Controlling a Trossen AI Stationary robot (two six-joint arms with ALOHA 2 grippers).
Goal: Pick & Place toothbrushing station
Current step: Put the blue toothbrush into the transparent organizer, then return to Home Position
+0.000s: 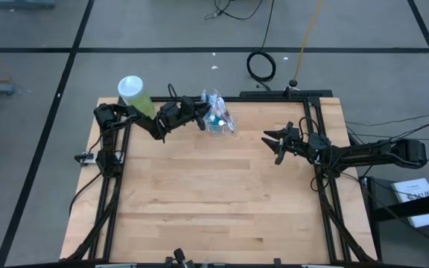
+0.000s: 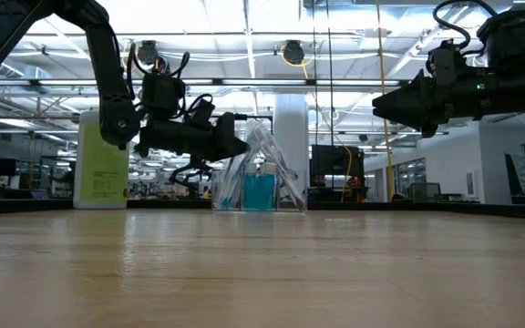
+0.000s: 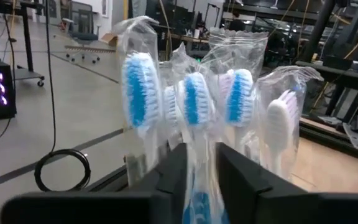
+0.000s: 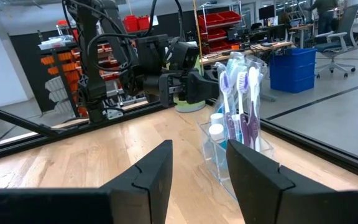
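The toothbrushing station (image 1: 219, 119) stands on the table near its far edge: a clear cup (image 2: 260, 193) holding several wrapped blue, white and purple toothbrushes (image 4: 236, 93) and small tubes. My left gripper (image 1: 202, 115) reaches level at it from the left. Its fingers (image 3: 173, 180) stand a little apart on either side of the middle blue toothbrush (image 3: 196, 102), below the bristles. My right gripper (image 1: 272, 145) hovers open to the right of the station, above the table, pointing toward it with nothing between its fingers. My left gripper comes level from the table's left with one finger on each side of the wrapped blue toothbrush's handle (image 3: 199, 202), across it. Whether the fingers touch the wrapper I cannot tell. The toothbrush stands upright in the cup with the others.
A light-green bottle with a white cap (image 1: 138, 97) stands at the far left corner, behind my left arm. Black frame rails (image 1: 326, 193) run along the table's sides. A cable coil (image 1: 261, 65) lies on the floor past the far edge. Bare wood (image 1: 214, 201) fills the middle and the near side.
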